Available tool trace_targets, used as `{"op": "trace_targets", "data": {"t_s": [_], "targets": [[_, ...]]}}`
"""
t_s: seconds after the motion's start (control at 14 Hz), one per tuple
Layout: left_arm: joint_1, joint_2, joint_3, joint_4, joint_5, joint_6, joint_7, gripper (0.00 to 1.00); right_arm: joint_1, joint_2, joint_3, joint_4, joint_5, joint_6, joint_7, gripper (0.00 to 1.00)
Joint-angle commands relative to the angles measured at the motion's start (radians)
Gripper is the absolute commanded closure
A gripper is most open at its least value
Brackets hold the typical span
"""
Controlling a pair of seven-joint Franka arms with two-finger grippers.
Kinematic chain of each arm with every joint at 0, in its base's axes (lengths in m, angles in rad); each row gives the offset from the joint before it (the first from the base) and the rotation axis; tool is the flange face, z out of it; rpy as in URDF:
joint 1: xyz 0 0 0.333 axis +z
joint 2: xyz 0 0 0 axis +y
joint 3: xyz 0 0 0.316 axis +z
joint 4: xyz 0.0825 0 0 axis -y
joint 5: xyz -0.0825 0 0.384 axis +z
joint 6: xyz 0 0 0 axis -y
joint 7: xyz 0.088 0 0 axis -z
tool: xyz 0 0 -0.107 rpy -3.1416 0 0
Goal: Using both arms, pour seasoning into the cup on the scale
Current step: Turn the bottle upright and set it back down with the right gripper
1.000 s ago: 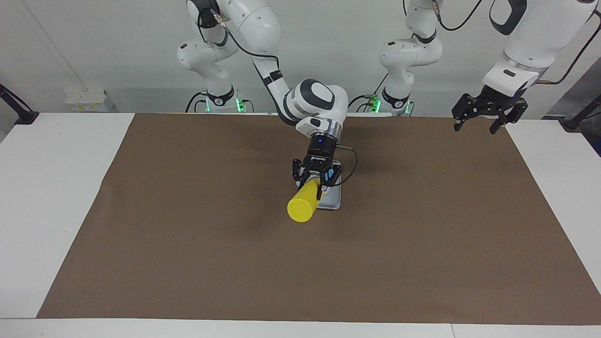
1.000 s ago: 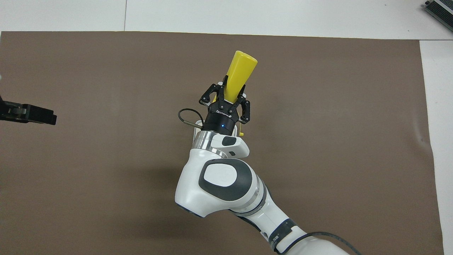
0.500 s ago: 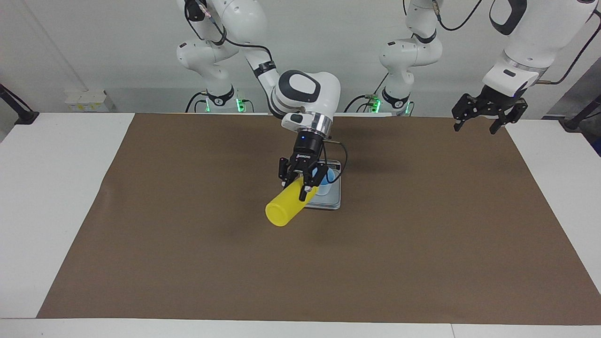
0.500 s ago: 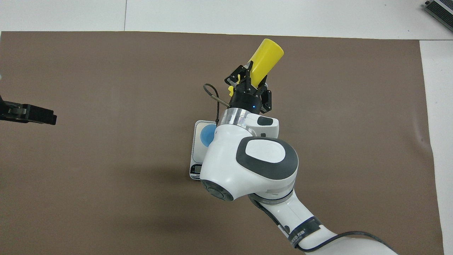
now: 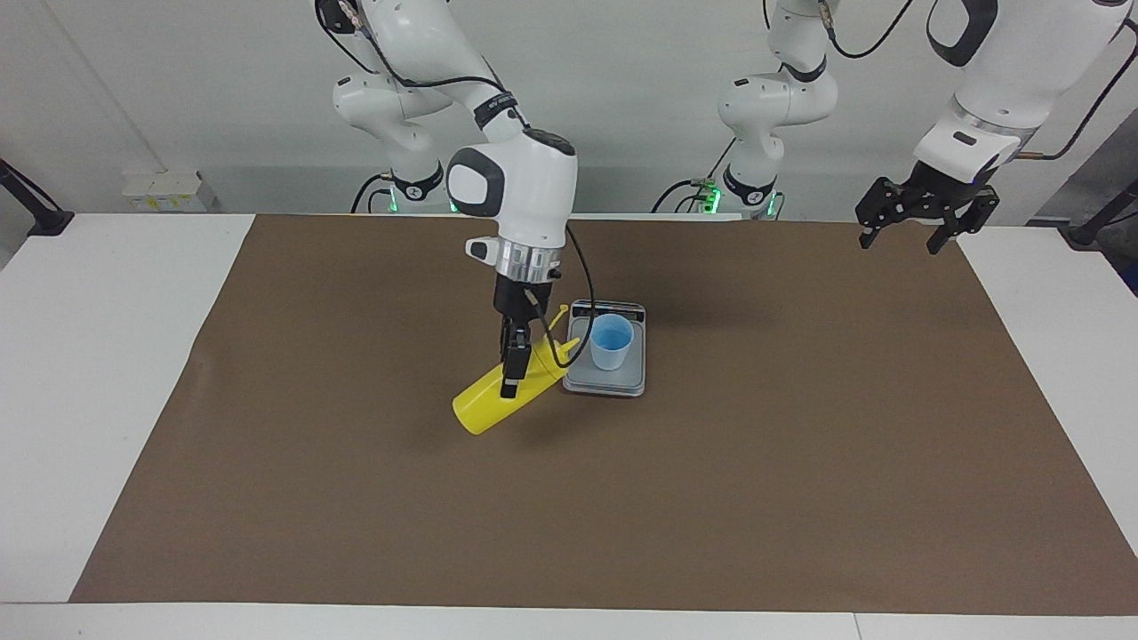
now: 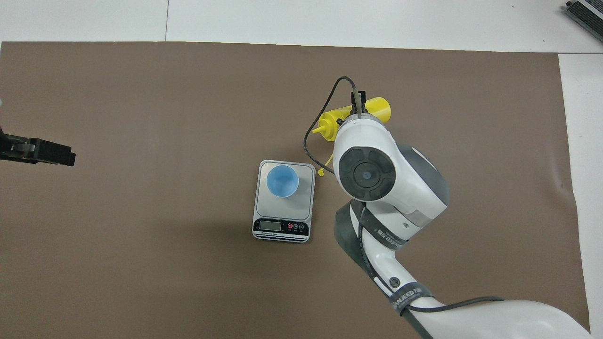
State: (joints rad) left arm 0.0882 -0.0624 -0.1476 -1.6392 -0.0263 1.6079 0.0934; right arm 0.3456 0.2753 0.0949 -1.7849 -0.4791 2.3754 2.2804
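Note:
My right gripper (image 5: 511, 372) is shut on the seasoning (image 5: 498, 398), a yellow squeeze bottle. The bottle is tilted, its base low over the mat and its nozzle raised toward the cup. It hangs beside the scale (image 5: 606, 380), toward the right arm's end. The light blue cup (image 5: 613, 341) stands upright on the scale's plate. From overhead, the wrist hides the middle of the bottle (image 6: 379, 108), while the cup (image 6: 282, 181) and scale (image 6: 284, 221) show fully. My left gripper (image 5: 925, 222) waits open in the air at the left arm's end, its tip (image 6: 40, 151) just visible from overhead.
A brown mat (image 5: 800, 489) covers most of the white table (image 5: 89, 356). The bottle's thin yellow cap strap (image 5: 559, 316) dangles by the scale's edge. A grey device (image 6: 584, 12) lies at the table's corner farthest from the robots.
The right arm swung the bottle off the scale toward its own end and lowered it, turning the wrist. The cup is now uncovered. The left arm has not moved.

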Motion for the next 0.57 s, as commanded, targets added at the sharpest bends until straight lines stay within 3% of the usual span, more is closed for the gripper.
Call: {"op": "trace_targets", "data": {"t_s": [0.0,0.5], "targets": [[0.015,-0.019,-0.006,-0.022,-0.015,0.007,0.016,0.00,-0.071,-0.008,0.011,-0.014,0.224,0.015,-0.166,1.00],[0.015,-0.019,-0.006,-0.022,-0.015,0.007,0.016,0.00,-0.266,-0.022,0.009,-0.030,0.800,-0.221,-0.686,1.00]]}}
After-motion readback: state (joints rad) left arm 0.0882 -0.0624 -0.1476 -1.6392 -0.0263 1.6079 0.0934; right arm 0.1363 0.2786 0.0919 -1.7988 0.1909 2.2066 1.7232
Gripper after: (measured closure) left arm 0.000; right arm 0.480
